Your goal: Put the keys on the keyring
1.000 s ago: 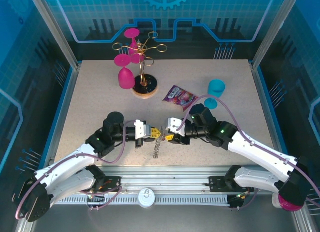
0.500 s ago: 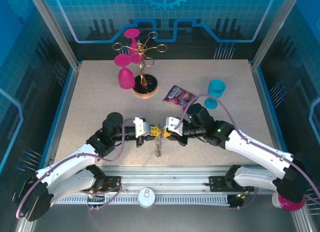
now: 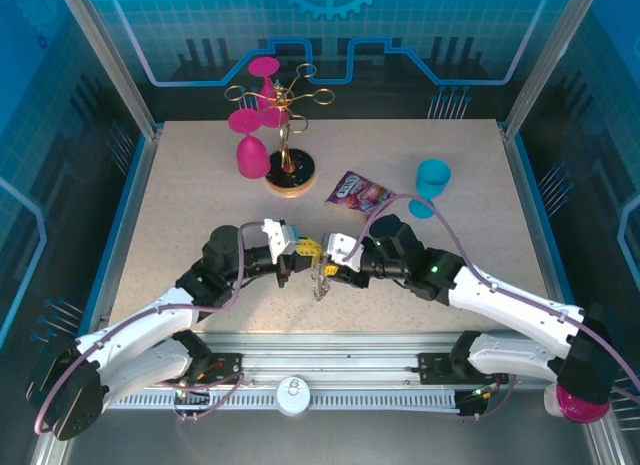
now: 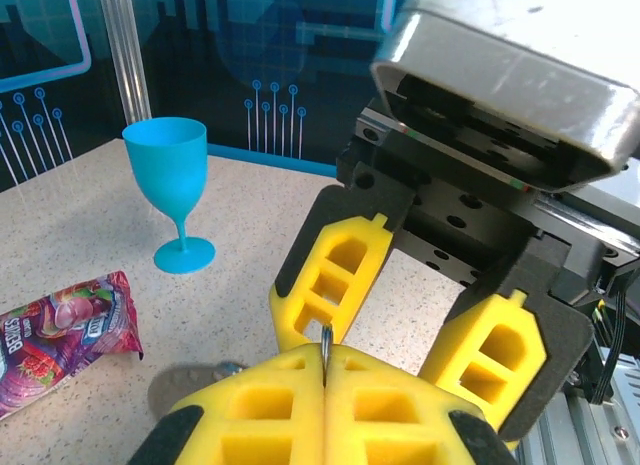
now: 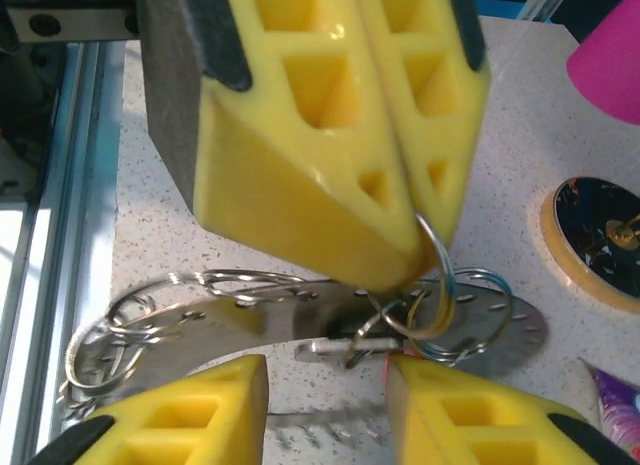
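Note:
My left gripper [image 3: 303,253] is shut on one thin wire loop [image 5: 432,247] of the keyring [image 5: 240,325], a flat grey ring fringed with silver loops. It holds the ring well above the table, and the loop's edge [image 4: 326,343] sticks up between the closed pads. My right gripper [image 3: 336,267] faces it, open, with its fingers [image 4: 335,275] either side of the ring's near rim. Between my right gripper's [image 5: 325,380] fingers lies the key's small metal blade [image 5: 345,347], caught among the loops. A sliver of red head shows beside the right-hand finger.
A gold stand [image 3: 289,173] with pink glasses [image 3: 250,150] is at the back left. A purple snack packet [image 3: 358,193] and a teal goblet [image 3: 432,180] lie behind the grippers. The table's front edge and rail are well below the ring.
The right gripper has moved left, up against the ring. The left gripper has lifted and drawn back a little, so the ring hangs shorter under it.

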Motion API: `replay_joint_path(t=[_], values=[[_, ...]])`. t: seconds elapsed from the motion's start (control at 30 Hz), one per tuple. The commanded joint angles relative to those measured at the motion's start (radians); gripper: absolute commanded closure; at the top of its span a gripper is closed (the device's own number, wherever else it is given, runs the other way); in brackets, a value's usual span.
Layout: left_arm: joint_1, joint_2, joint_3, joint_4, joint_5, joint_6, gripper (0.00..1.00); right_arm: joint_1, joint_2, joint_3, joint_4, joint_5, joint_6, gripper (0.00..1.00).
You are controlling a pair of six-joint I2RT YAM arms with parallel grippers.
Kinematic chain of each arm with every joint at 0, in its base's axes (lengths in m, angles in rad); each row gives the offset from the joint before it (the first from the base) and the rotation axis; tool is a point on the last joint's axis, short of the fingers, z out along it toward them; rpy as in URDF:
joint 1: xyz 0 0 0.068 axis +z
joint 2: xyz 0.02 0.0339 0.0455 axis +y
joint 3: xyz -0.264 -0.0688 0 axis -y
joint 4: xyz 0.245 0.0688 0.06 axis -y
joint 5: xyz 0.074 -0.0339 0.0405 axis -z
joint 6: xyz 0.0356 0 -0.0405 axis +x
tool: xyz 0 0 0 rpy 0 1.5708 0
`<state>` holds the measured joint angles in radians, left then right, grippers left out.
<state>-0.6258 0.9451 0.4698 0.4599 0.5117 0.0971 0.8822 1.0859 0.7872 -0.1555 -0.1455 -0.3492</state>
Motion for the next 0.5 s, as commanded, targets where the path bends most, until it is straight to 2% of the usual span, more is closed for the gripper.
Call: replay_joint_path(t=[0.0,0.23,0.47], values=[[-0.007,-0.017,-0.029,0.123,0.019,-0.042,1.00,-0.008,-0.037,-0.035,0.064,-0.005,0.052,0.59],[-0.006,-0.012,-0.052,0.216,0.035,-0.123,1.00,-0.007,-0.043,-0.079,0.178,-0.063,0.125,0.57],[-0.008,-0.004,-0.077,0.320,-0.005,-0.233,1.00,0.001,-0.014,-0.116,0.292,-0.048,0.169,0.54]])
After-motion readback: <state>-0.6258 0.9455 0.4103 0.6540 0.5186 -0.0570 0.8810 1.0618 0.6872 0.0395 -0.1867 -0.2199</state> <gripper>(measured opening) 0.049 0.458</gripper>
